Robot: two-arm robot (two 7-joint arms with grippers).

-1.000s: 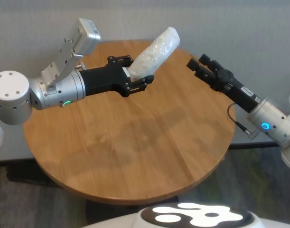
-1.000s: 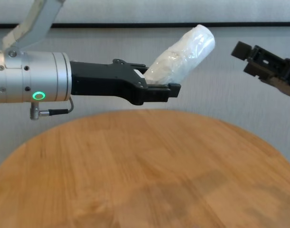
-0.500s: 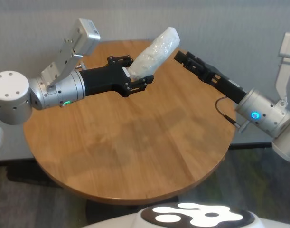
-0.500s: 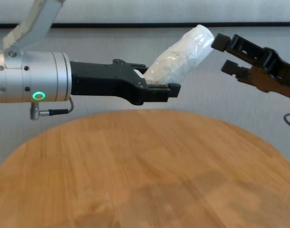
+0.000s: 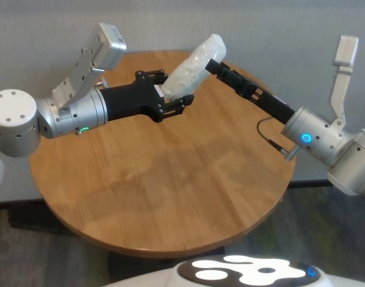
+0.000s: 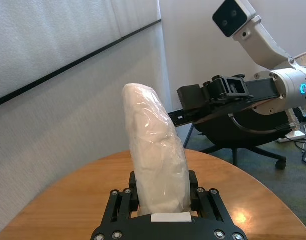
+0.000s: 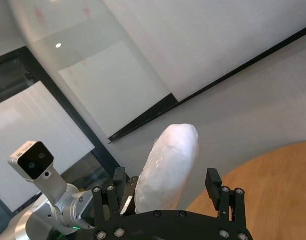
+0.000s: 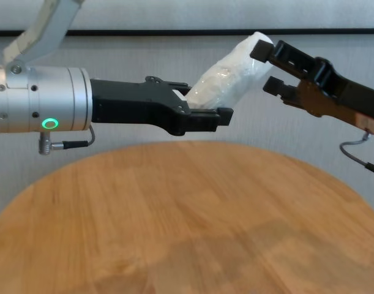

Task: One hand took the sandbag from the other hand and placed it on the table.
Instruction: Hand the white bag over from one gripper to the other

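Midway through the handover, the left hand [image 5: 170,98] grips the white sandbag [image 5: 194,66] by its lower end, tilted up above the round surface's [image 5: 170,197] far edge, while the right hand [image 5: 213,64], fingers spread, brackets its upper end and probably must close next.

Even bright indoor light, soft arm shadows on table [image 5: 170,197], faint glare, frames sharp

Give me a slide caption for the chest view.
Green-lit left gripper holds white plastic-wrapped sandbag; blue-lit right gripper, open, straddles its tip.
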